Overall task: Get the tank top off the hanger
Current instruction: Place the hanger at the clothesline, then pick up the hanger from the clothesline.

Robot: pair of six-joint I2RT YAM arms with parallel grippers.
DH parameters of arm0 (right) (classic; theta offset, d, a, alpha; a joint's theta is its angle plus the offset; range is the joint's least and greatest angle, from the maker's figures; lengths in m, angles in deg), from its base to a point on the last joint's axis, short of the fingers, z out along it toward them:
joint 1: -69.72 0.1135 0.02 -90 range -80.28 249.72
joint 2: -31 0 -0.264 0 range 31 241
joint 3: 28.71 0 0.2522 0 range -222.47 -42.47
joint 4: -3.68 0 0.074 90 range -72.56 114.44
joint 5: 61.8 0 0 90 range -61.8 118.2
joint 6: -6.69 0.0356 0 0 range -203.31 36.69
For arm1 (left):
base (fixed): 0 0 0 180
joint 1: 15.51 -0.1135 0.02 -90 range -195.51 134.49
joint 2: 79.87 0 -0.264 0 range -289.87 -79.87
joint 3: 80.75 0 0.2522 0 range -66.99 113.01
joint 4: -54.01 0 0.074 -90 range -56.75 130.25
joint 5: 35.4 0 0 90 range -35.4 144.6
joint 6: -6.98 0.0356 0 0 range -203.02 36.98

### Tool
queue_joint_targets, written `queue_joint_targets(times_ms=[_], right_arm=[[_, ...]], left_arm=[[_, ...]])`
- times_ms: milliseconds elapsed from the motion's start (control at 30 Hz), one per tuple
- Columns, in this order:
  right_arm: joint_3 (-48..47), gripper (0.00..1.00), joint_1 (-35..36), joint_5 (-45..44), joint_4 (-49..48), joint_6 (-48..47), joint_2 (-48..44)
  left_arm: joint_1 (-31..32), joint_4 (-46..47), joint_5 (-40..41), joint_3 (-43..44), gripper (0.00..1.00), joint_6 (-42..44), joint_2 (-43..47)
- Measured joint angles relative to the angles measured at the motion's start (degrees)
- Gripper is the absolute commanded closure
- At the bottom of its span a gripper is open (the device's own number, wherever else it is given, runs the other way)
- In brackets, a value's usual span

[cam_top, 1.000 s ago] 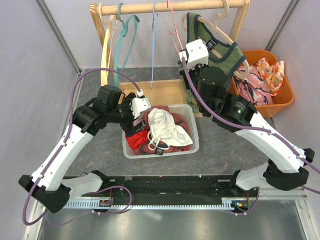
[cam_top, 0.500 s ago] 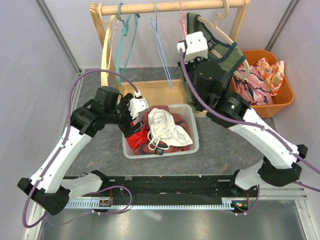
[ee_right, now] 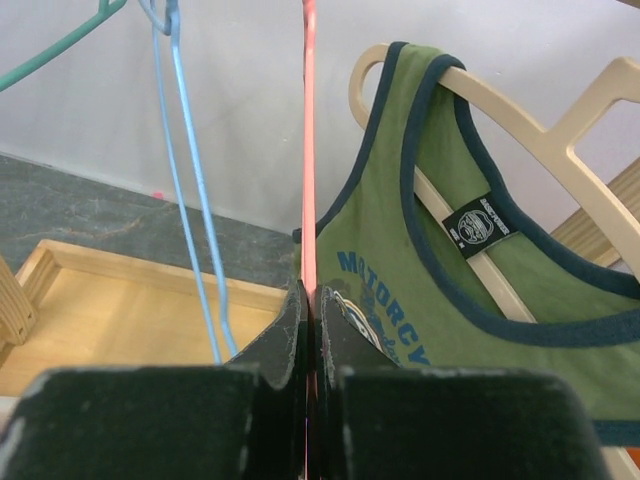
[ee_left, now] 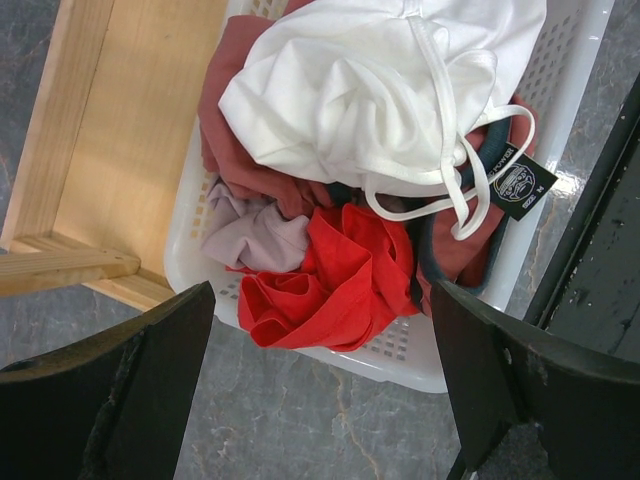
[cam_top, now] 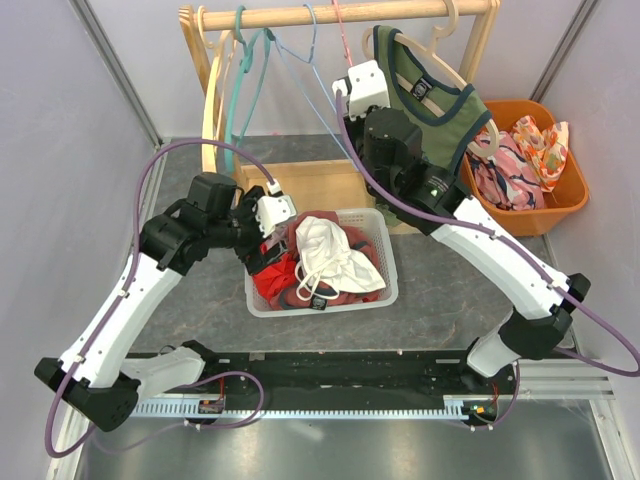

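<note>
The green tank top with navy trim hangs on a curved wooden hanger at the right end of the wooden rail. It also shows in the right wrist view, just right of my fingers. My right gripper is shut on a thin pink hanger, left of the tank top. From above, the right gripper is raised near the rail beside the pink hanger. My left gripper is open and empty, low over the left side of the white basket.
A blue hanger and a teal hanger hang left of the pink one. The white basket holds red, white and mauve clothes. An orange bin of clothes stands at the right. The rack's wooden base lies behind the basket.
My right gripper has moved left along the rail with the pink hanger. The blue hanger has swung left. The left arm has barely moved.
</note>
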Motion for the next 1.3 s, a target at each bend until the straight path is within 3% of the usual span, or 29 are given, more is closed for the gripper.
queue_joint_targets(times_ms=[433, 500, 533, 567, 633, 667, 733, 1033, 1300], right_arm=[[1.8, 1.0, -1.4, 6.3, 0.7, 5.1, 1.2], [2.9, 0.88, -1.4, 6.8, 0.4, 6.0, 1.1], [3.4, 0.79, -1.4, 7.2, 0.4, 6.6, 1.1], [3.7, 0.61, -1.6, 7.6, 0.3, 7.4, 1.0], [4.5, 0.48, -2.1, 8.9, 0.7, 8.7, 0.3], [4.9, 0.29, -2.3, 9.3, 1.4, 9.1, -0.3], [5.0, 0.15, -3.4, 10.7, 2.0, 9.8, -1.7], [1.5, 0.02, -16.5, 15.8, 2.3, 9.8, -12.0], [-1.7, 0.02, -32.1, 21.7, 0.8, 10.1, -10.8]], left_arm=[[-0.9, 0.0, 0.0, 0.0, 0.01, 0.0, 1.7], [-0.9, 0.0, 0.0, 0.0, 0.0, 0.0, 1.7], [-0.9, 0.0, 0.0, 0.0, 0.0, 0.0, 1.7], [-0.9, 0.0, 0.0, 0.0, 0.01, 0.0, 1.7], [-1.0, 0.0, 0.0, 0.0, 0.0, 0.0, 1.7], [-1.0, 0.0, 0.0, 0.0, 0.01, 0.0, 1.7], [-1.0, 0.0, 0.0, 0.0, 0.01, 0.0, 1.7], [-1.3, 0.0, 0.5, 0.0, 0.01, 0.0, 1.7], [-1.3, 0.0, 0.6, 0.0, 0.01, 0.0, 1.5]])
